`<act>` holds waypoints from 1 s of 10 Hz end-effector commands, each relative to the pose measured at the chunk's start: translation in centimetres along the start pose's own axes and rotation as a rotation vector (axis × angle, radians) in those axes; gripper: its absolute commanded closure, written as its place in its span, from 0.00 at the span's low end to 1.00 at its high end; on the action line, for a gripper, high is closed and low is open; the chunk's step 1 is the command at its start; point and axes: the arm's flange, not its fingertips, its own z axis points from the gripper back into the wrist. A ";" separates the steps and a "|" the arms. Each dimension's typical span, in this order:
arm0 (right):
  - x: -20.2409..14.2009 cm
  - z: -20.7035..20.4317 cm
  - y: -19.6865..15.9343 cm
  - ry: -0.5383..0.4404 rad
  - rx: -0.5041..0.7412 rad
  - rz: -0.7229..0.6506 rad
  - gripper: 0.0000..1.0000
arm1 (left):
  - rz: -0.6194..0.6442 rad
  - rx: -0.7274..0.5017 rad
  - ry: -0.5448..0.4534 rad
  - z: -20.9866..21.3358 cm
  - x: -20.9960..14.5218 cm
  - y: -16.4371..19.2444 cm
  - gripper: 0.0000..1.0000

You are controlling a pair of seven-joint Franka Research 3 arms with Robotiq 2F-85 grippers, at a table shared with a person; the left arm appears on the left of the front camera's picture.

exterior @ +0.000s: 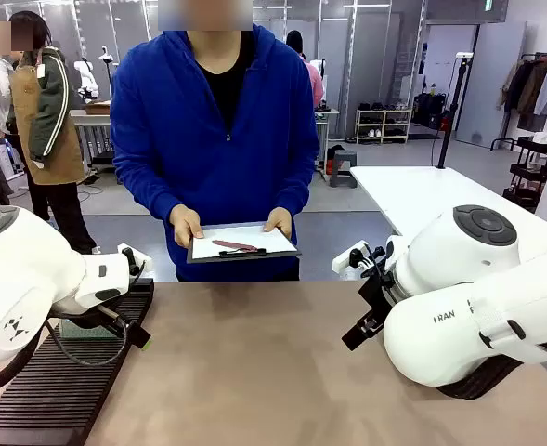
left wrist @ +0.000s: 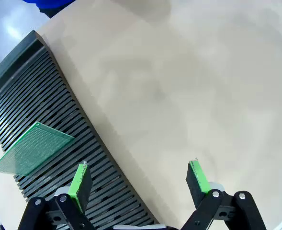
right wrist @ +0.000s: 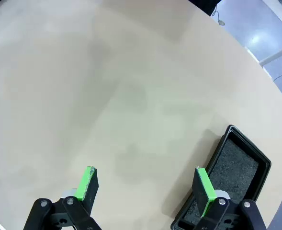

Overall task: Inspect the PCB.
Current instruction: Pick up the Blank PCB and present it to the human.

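Blue-sleeved person (exterior: 213,130) stands at twelve o'clock across the table (exterior: 254,372) in the front view, holding a dark clipboard (exterior: 243,243) in both hands. Right wrist view: my right gripper (right wrist: 144,169) hangs wide open and empty over bare tabletop, with a black tray (right wrist: 236,167) at four o'clock. Left wrist view: my left gripper (left wrist: 138,165) is spread wide too, holding nothing. The PCB (left wrist: 33,148) rests on the black ribbed rack (left wrist: 45,96) at eight o'clock, near one pad. I judge the risk is a pad snagging a rib, or a poor pinch on the thin edge making the board skid or flex. It looks pale green, flat, finely dotted
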 end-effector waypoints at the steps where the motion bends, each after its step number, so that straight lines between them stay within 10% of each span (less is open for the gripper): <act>1: 0.0 0.0 0.0 0.000 0.000 0.000 0.00 | -0.001 0.000 0.000 0.0 0.0 -0.1 0.00; 10: 0.0 0.0 0.0 0.000 0.000 0.003 0.00 | -0.002 0.000 0.000 0.0 0.0 -0.1 0.00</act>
